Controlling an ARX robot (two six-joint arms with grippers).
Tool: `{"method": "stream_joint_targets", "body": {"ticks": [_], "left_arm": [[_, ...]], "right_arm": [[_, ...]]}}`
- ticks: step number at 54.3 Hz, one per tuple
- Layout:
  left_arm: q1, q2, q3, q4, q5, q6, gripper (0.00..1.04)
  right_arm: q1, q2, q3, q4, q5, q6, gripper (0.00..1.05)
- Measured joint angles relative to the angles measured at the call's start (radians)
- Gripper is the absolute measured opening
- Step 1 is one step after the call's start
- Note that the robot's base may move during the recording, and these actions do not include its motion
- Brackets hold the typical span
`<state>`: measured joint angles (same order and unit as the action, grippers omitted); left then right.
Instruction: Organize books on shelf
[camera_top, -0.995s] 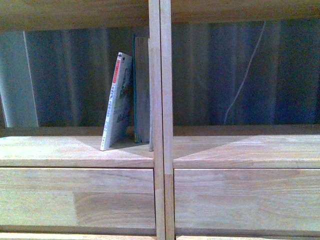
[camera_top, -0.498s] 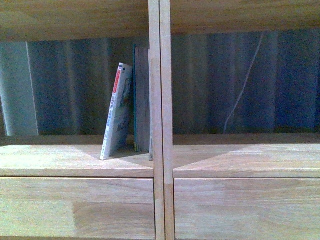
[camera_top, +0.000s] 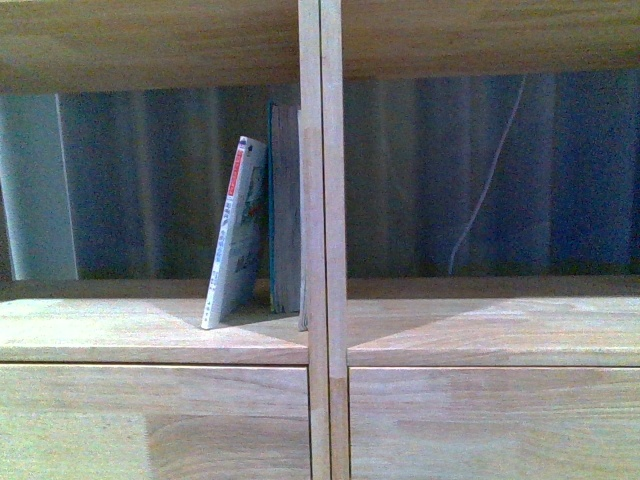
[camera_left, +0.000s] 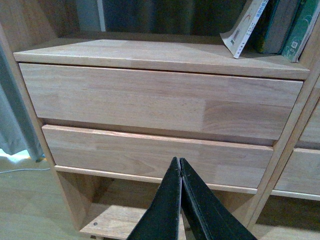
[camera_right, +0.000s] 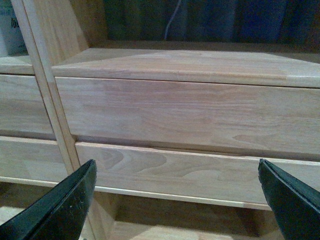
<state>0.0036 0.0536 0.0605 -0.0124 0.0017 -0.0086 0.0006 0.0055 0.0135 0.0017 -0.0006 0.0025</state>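
Camera view has slid up the shelf (camera_top: 322, 330) over the last second: the shelf board and books sit lower in the front view now, drawer fronts are mostly cut off and more of the upper board shows. Looks like my body rose; books haven't shifted relative to each other.

All three books are in the left bay, hard by the doubled central upright (camera_top: 322, 200). Teal book (camera_top: 285, 210) stands upright against it. Thin paperback (camera_top: 235, 235) is tilted, top leaning on the teal book, foot kicked out to the left.

Left gripper (camera_left: 180, 200) is clenched on nothing, low in front of the drawer fronts (camera_left: 150, 100). Right gripper (camera_right: 177, 200) is spread wide, empty, also at drawer height.

Risks as I see them:
- paperback foot slides further out and it falls flat if I nudge it carelessly
- either arm clips the shelf edge coming up from drawer level
- thin book, closed left jaws can only push, not grip
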Motion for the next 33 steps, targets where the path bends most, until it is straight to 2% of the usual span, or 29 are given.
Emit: {"method": "stream_joint_targets", "body": {"ticks": [22, 24, 33], "left_arm": [[0.0, -0.048, -0.048, 0.007, -0.002, 0.001, 0.03], [0.0, -0.048, -0.048, 0.007, -0.002, 0.0, 0.05], [0.0, -0.048, -0.048, 0.007, -0.002, 0.001, 0.34]], "right_arm": [[0.0, 0.0, 0.0, 0.0, 0.0, 0.0, 0.98], [0.0, 0.0, 0.0, 0.0, 0.0, 0.0, 0.98], [0.0, 0.0, 0.0, 0.0, 0.0, 0.0, 0.98]]}}
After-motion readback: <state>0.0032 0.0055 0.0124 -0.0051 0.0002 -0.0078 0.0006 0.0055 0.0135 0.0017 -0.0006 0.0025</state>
